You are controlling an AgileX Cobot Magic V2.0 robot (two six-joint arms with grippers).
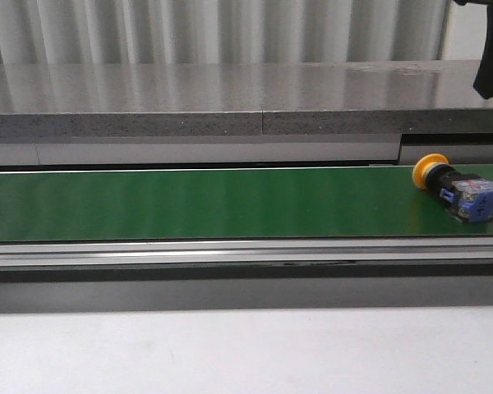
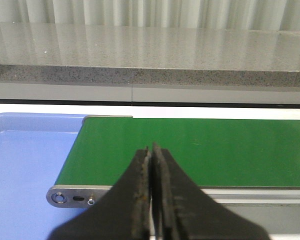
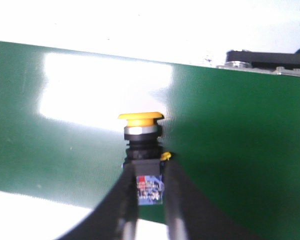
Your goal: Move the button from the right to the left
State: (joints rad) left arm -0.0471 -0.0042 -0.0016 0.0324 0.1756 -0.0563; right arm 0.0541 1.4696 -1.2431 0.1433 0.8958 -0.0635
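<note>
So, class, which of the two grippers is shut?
The left gripper: its fingers are pressed together with nothing between them. The right gripper has its fingers apart, and the button shows between them in its wrist view.

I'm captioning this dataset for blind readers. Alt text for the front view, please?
A push-button switch with a round yellow cap and blue contact block lies on its side at the right end of a green conveyor belt. Behind runs a grey speckled stone ledge.
</note>
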